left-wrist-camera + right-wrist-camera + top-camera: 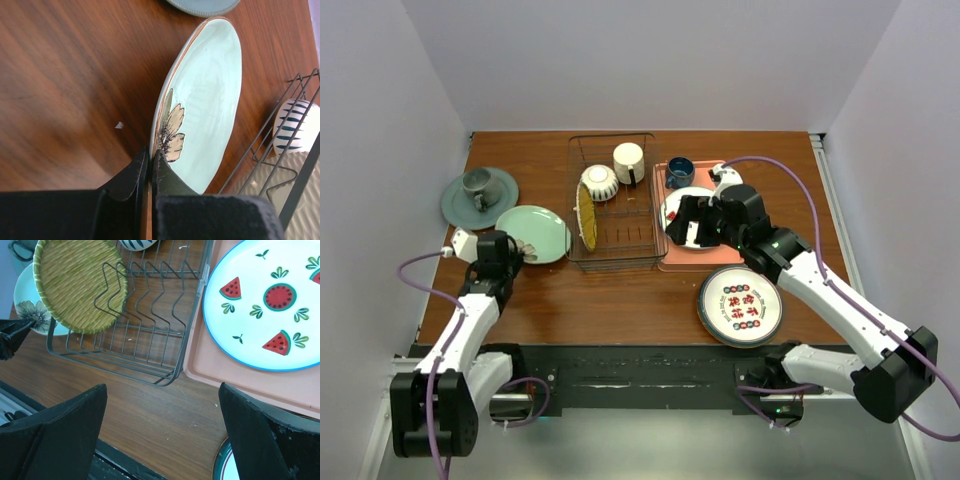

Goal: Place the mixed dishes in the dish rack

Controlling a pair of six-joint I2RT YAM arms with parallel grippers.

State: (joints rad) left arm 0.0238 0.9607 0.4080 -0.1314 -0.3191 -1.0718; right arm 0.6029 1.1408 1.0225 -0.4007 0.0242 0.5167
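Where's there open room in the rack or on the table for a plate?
Free: the dish rack slots right of the yellow plate, and bare table before the rack, between mint-green plate and teal-rimmed plate. Crowded: the rack's far end, holding bowl and mug.

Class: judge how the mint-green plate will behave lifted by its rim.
Likely rigid and brittle: the mint-green plate looks glazed ceramic. Its glossy rim may slip: the left gripper pinches one edge. Held off-centre, it could pivot downward.
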